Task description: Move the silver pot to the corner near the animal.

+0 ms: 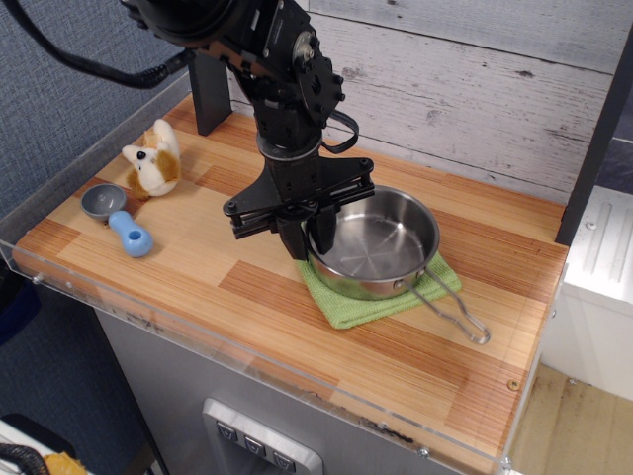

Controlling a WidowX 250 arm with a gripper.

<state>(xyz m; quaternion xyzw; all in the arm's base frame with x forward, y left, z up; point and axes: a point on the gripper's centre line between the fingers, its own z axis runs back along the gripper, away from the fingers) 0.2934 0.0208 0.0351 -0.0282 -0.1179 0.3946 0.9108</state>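
Note:
The silver pot point(383, 249) sits over a green cloth point(343, 303) right of the table's middle, its wire handle point(452, 309) pointing to the front right. My gripper point(309, 242) comes down from above and is shut on the pot's left rim, one finger inside and one outside. The animal point(153, 160), a small orange and white plush, sits at the far left. The corner point(181, 116) lies behind it, by the black upright post point(210, 91).
A blue-handled scoop with a grey bowl point(117, 218) lies in front of the animal. Clear acrylic point(89, 148) edges the striped wood tabletop point(198, 272). A plank wall runs along the back, and a white unit point(598, 257) stands at the right.

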